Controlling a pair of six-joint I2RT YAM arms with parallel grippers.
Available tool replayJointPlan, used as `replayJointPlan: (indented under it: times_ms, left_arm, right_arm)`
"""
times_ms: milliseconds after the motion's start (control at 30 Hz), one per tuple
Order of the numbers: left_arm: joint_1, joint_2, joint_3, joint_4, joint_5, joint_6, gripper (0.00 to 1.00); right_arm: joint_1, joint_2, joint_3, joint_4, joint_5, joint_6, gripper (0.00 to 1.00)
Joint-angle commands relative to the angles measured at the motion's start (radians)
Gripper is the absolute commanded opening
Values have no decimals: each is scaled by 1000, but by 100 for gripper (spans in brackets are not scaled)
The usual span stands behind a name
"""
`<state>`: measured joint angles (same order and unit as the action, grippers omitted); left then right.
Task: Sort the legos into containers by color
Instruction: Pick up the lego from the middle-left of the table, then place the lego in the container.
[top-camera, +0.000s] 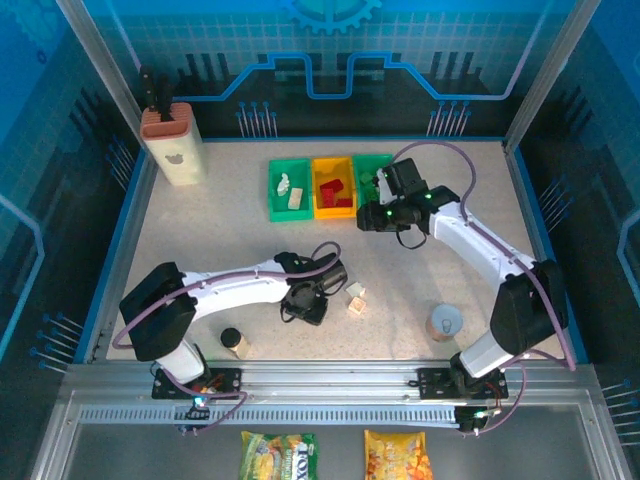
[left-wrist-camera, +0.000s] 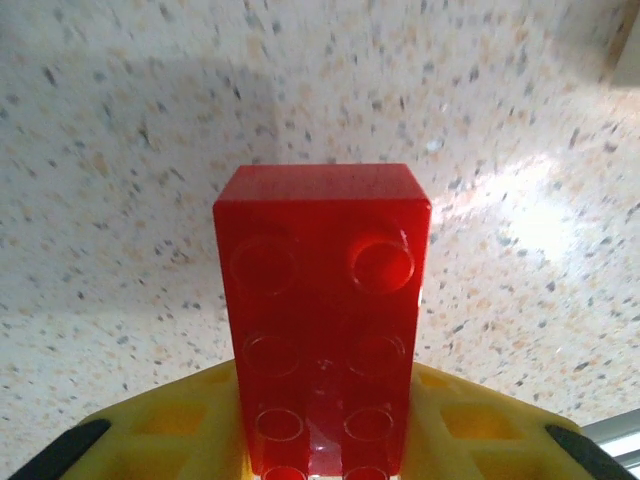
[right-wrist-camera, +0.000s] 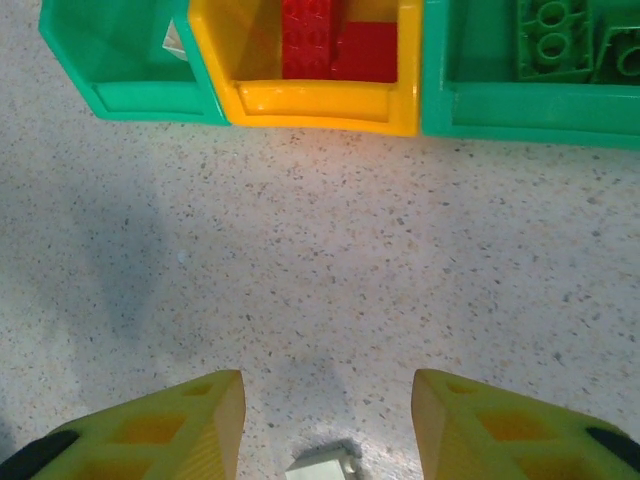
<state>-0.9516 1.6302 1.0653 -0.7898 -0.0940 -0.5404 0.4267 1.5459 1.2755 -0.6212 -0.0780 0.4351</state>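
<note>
My left gripper (left-wrist-camera: 325, 405) is shut on a red lego (left-wrist-camera: 322, 300), whose studded face fills the middle of the left wrist view just above the speckled table. In the top view that gripper (top-camera: 306, 302) is low at the table's middle, with two cream legos (top-camera: 355, 298) just to its right. The containers stand in a row: a green bin (top-camera: 277, 190) with cream legos, a yellow bin (right-wrist-camera: 305, 100) with red legos (right-wrist-camera: 335, 40), and a green bin (right-wrist-camera: 520, 105) with green legos (right-wrist-camera: 555, 40). My right gripper (right-wrist-camera: 328, 390) is open and empty, in front of the bins.
A beige knife block (top-camera: 172, 140) stands at the back left. A dark-capped jar (top-camera: 233, 342) sits near the left arm's base and a grey round cup (top-camera: 446, 323) near the right arm's base. A pale piece (right-wrist-camera: 322, 462) shows at the right wrist view's bottom edge.
</note>
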Motion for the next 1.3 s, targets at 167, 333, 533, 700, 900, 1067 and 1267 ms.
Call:
replayJointPlan:
  times_ms: [167,333,533,700,900,1067,1267]
  left_arm:
    - [125,17,124,-3,-2,58,35]
    - [213,64,228,24,11,83,35]
    - [293,168,395,46,35,119,35]
    - [355,254,517,72,86,122,35]
    - [411,360,657,133,139,102,34]
    - [453,469,778,179,190,84,34]
    - [481,583,889,258,210,81,34]
  right_arm:
    - [-35,-109,-61,-65,61,-21,49]
    - [-49,-162,-100,-84,76,-22,49]
    - [-60,-216,-137,-106,87,-17,49]
    - [-63,-253,-151,-127,98,-12,49]
    - [-63,-273,-159,-140,98,-2,49]
    - [-63,-285,-150,-159,94,0,49]
    - [-63,-305,-153,-177,99,2,49]
